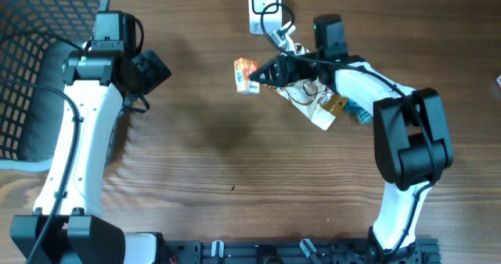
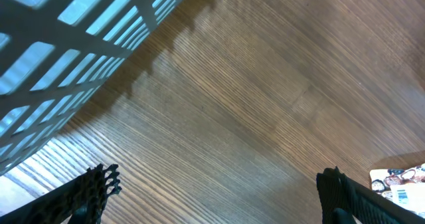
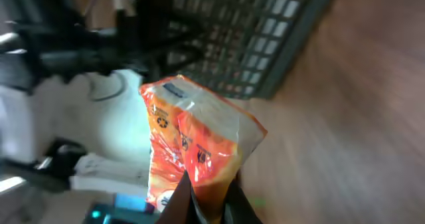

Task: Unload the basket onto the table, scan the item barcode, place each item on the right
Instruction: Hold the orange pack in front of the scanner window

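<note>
The right gripper (image 1: 257, 76) is clenched on a crinkly orange-and-white packet (image 1: 246, 75) that juts past its fingertips over bare wood-grain table (image 1: 235, 162). The left gripper (image 2: 216, 197) is spread wide and grasps nothing, with open wood between its 2 fingers (image 2: 89, 187). A mesh basket (image 2: 66, 44) lies just beyond. The packet's print is blurred.

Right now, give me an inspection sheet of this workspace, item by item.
Surface: wooden table, no spills seen.
Job's things: orange packet in the right gripper; white scanner at the far edge.
Clutter: pile of snack packets under the right arm.
Grippers: left gripper open, holding nothing; right gripper shut on the orange packet.
Cables: right arm's own cable loops over its gripper; black cable along the left arm.
Surroundings: black mesh basket at the far left.
</note>
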`<state>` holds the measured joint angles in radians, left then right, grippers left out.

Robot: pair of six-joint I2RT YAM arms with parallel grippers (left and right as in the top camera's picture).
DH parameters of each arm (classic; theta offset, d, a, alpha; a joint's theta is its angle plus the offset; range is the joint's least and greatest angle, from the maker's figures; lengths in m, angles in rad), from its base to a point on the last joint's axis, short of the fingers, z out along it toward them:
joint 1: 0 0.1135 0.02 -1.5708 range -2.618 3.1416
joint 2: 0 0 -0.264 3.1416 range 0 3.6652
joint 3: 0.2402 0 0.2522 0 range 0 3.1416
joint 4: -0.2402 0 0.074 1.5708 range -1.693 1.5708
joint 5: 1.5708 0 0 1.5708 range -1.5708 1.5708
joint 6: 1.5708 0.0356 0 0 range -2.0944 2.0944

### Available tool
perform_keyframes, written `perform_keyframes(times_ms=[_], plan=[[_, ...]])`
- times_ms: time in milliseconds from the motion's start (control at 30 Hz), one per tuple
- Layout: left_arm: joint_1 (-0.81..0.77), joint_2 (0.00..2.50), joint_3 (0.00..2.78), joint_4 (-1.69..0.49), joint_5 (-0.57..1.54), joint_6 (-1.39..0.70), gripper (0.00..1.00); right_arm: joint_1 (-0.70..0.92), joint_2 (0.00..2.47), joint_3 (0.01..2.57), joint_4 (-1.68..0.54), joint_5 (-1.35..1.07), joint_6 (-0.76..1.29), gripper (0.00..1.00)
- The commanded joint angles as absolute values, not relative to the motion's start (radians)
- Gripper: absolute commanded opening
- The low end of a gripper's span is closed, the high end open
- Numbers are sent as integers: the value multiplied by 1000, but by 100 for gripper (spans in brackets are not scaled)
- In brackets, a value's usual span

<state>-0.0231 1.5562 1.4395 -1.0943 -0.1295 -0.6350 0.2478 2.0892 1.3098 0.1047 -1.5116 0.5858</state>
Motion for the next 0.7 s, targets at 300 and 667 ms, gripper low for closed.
perform_keyframes(times_ms=[300,667], plan=[[-14,1559,1440,-1093,-128,-648,100,97,2097,1317,487,-1623,1045,5],[-14,1559,1440,-1092,-128,-648,100,97,2097,1317,751,-1621,814,4]])
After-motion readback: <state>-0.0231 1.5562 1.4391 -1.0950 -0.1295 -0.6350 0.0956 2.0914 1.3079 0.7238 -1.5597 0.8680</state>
